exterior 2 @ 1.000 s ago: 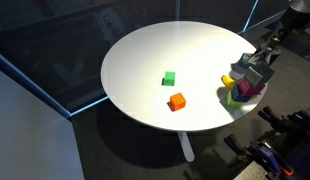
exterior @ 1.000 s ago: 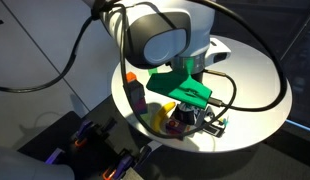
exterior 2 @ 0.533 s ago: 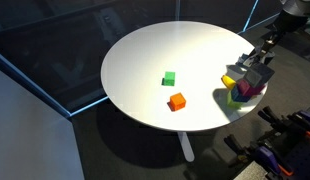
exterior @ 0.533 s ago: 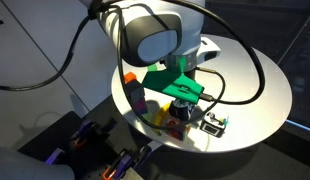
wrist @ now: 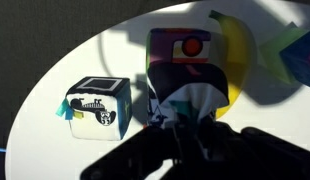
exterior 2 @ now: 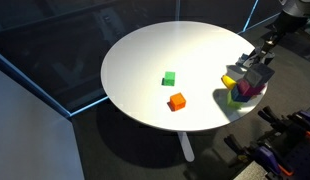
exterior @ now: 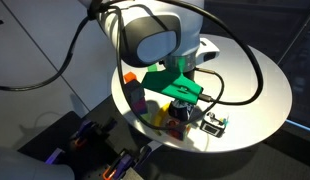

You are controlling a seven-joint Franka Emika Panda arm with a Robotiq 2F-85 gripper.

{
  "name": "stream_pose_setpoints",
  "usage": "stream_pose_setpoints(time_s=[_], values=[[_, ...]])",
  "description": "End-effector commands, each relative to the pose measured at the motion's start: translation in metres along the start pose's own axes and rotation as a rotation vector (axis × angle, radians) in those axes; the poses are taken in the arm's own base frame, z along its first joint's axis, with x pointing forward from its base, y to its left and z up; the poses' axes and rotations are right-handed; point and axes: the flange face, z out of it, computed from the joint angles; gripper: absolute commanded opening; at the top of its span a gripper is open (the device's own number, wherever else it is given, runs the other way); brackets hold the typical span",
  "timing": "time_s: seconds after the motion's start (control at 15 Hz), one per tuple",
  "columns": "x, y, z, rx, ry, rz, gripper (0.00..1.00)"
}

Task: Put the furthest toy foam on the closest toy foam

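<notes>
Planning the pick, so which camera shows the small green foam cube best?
The exterior view looking down on the table: the green foam cube sits unobstructed near the orange cube. In the exterior view crowded by the arm it only partly shows, and in the wrist view I cannot find it.

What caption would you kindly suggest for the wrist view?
Wrist camera over a patterned cube and a multicoloured toy on the white table.
</notes>
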Motion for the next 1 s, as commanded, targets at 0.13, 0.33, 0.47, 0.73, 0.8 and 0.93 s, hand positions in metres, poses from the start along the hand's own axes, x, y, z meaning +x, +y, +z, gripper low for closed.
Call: stream_pose_setpoints(time_s=[0.13, 0.33, 0.47, 0.73, 0.8, 0.93], values=[[-0.0083, 0.0020, -0.0053, -0.007, -0.001, -0.005, 0.06], [-0.0028, 0.0050, -0.0063, -0.010, -0.011, 0.013, 0.06], [0.0000, 0.0058, -0.0079, -0.007, -0.017, 0.020, 0.06], [0.0014, 0.0065, -0.0089, -0.004, -0.024, 0.021, 0.06], [0.0015, 0.0066, -0.0088, -0.003, -0.027, 0.021, 0.06], [-0.0003, 0.0030, -0.0017, 0.003, -0.015, 0.010, 0.15]])
